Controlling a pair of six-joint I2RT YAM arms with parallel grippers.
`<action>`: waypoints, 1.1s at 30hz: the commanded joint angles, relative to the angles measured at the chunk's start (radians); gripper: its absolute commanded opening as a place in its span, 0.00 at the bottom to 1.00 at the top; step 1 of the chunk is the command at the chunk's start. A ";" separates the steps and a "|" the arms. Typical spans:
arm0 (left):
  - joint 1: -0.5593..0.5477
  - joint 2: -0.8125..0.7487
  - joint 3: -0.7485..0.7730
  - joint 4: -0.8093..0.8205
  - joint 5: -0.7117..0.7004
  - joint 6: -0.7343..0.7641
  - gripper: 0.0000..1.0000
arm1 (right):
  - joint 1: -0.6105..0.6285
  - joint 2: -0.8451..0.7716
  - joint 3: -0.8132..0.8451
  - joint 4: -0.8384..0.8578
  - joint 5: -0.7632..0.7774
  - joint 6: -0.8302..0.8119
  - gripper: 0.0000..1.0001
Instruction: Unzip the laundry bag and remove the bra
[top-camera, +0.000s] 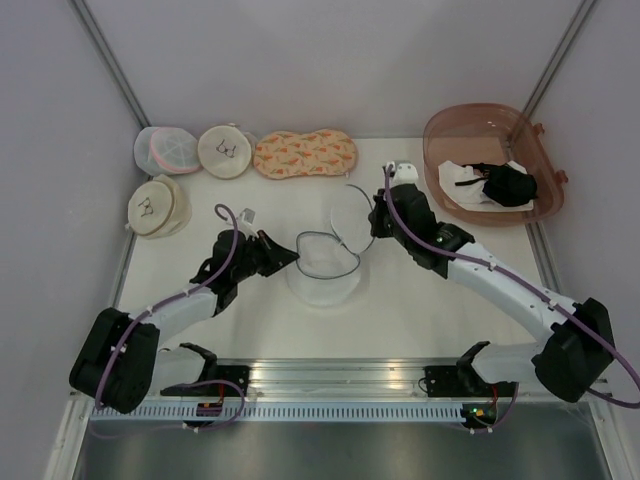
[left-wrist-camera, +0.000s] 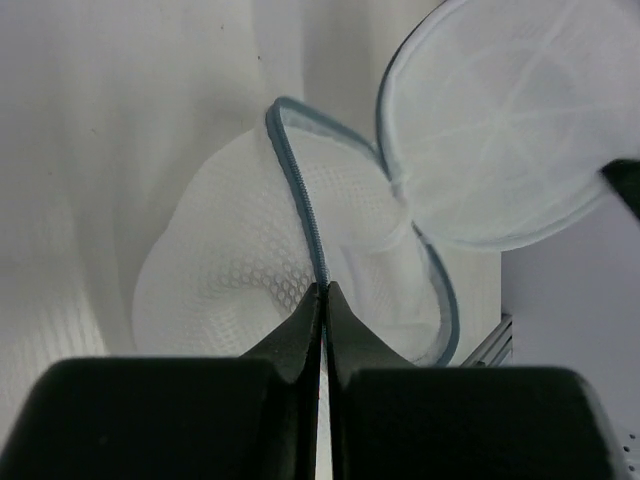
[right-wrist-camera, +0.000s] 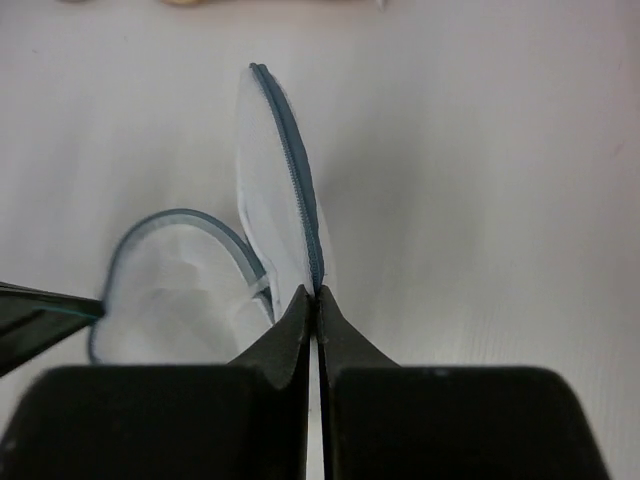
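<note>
Your left gripper (top-camera: 293, 257) clamps the laundry bag (top-camera: 325, 283) rim at 9 o'clock; your right gripper (top-camera: 369, 222) pinches its upturned flap at 1 o'clock. Bra (top-camera: 508, 186): in tub (top-camera: 452, 128), 2 o'clock.

The left arm (top-camera: 190, 300) and the right arm (top-camera: 500, 285) are built alike: white tubular links are joined by bulky black joint housings; a purple cable (top-camera: 236, 245) is looped along the left arm, and a second purple cable (top-camera: 387, 190) is strung along the right; black base brackets (top-camera: 200, 365) are fixed to a silver rail (top-camera: 330, 372) at the near edge; the left gripper (left-wrist-camera: 323, 290) is shown with black, wedge-shaped fingers (left-wrist-camera: 295, 335) tapered from a broad black block; the right gripper (right-wrist-camera: 315, 292) is formed the same.
</note>
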 joint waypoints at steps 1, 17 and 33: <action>0.003 0.061 0.035 0.156 0.039 -0.056 0.02 | 0.068 0.068 0.223 -0.117 0.063 -0.228 0.00; 0.007 0.387 0.090 0.624 0.139 -0.268 0.02 | 0.475 0.536 0.493 -0.339 0.518 -0.515 0.00; 0.033 0.016 0.066 -0.014 -0.182 -0.120 0.93 | 0.521 0.556 0.466 -0.322 0.554 -0.539 0.00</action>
